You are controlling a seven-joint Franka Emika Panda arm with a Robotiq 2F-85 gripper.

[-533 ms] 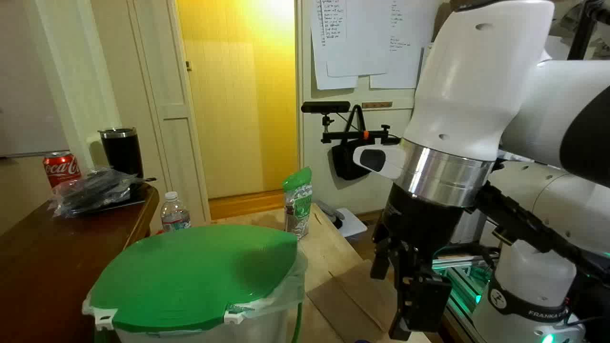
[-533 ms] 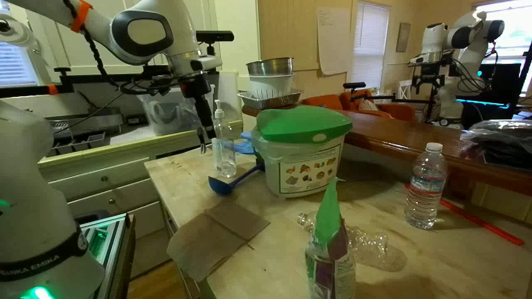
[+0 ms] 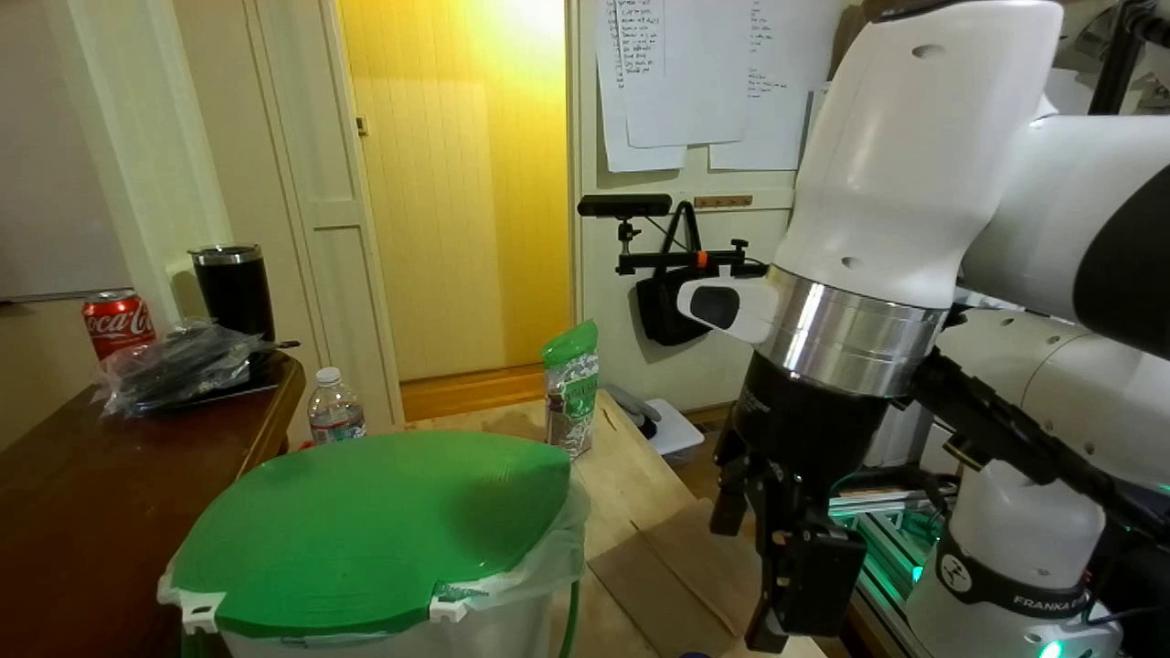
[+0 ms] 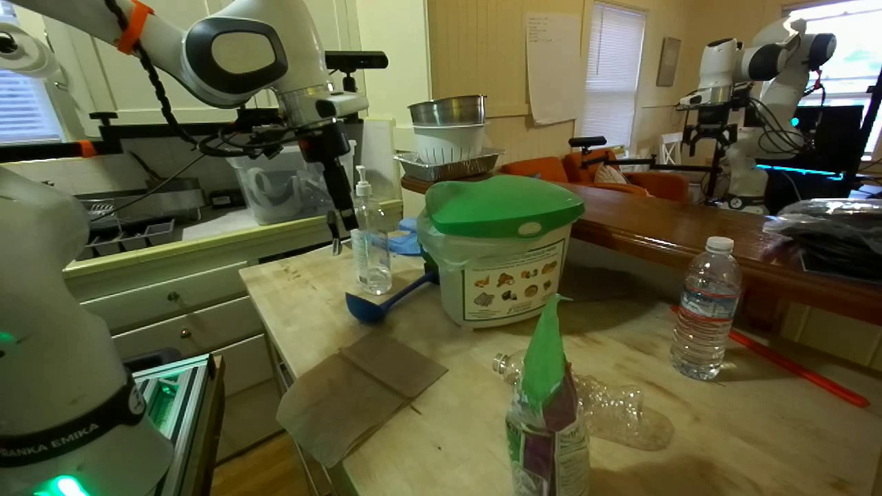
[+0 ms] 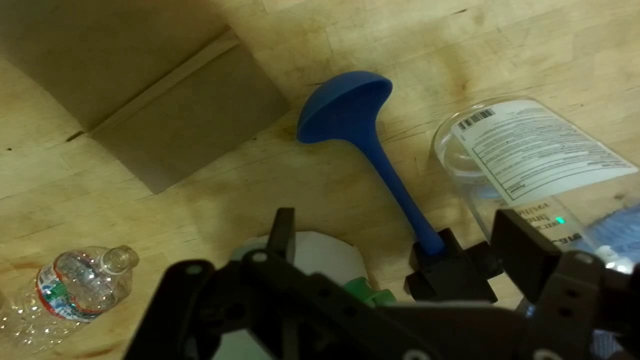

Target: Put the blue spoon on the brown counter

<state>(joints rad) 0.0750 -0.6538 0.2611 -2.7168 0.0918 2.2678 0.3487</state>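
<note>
Blue spoon: a ladle, on the pale desk beside the bin, which stands between it and the brown counter in an exterior view
Handle: slim and smooth, its long axis slanting across the wrist view from lower right to upper left; its end meets a black block, whether in or on it I cannot tell
Bowl: deep, rounded, pointing away from the bin toward the desk's straight edge, planks showing all round it
Tool: fingers wide apart, hanging above the desk, the handle showing between them in the wrist view
Brown paper: flat, creased, one corner just beside the bowl, a strip of plank between
Pump bottle: clear plastic, upright, near the handle
Brown counter: dark glossy wood with a long straight edge, set higher than the desk, carrying a crinkled foil pan and a plastic-wrapped bundle
Bin: white tapered body under a broad green lid
</note>
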